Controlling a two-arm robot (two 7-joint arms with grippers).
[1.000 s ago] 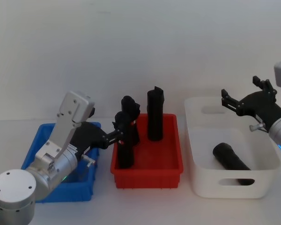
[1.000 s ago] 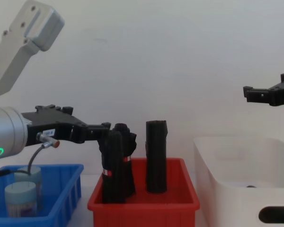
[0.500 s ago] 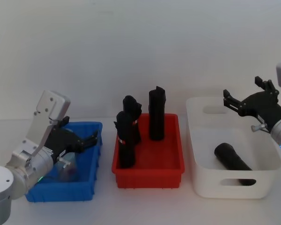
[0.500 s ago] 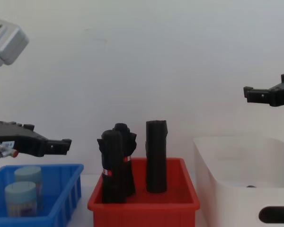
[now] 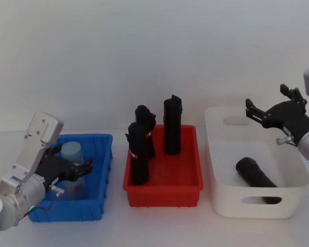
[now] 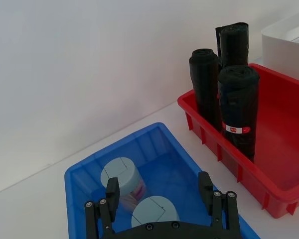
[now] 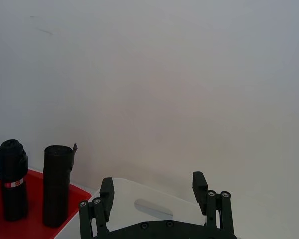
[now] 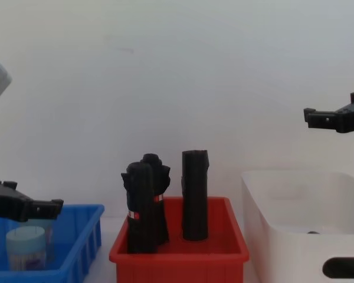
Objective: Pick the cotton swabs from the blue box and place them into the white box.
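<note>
Two cotton swabs tubs (image 6: 122, 174) (image 6: 154, 216) with light blue tops stand in the blue box (image 6: 89, 164). In the head view one tub (image 5: 72, 153) shows in the blue box (image 5: 100, 139) behind my left gripper (image 5: 87, 168). That gripper (image 6: 158, 185) is open and hovers just above the nearer tub without touching it. From the chest, it (image 8: 52, 205) hangs over a tub (image 8: 26, 244). My right gripper (image 5: 265, 100) is open and held high over the white box (image 5: 211, 110), holding nothing.
A red bin (image 5: 165, 195) with three upright black rolled bundles (image 5: 171, 123) stands between the blue box and the white box. One black roll (image 5: 255, 175) lies inside the white box. A white wall runs close behind the bins.
My left gripper has drawn back to the left, away from the black rolls in the red bin, and come down over the blue box. The right arm has stayed still.
</note>
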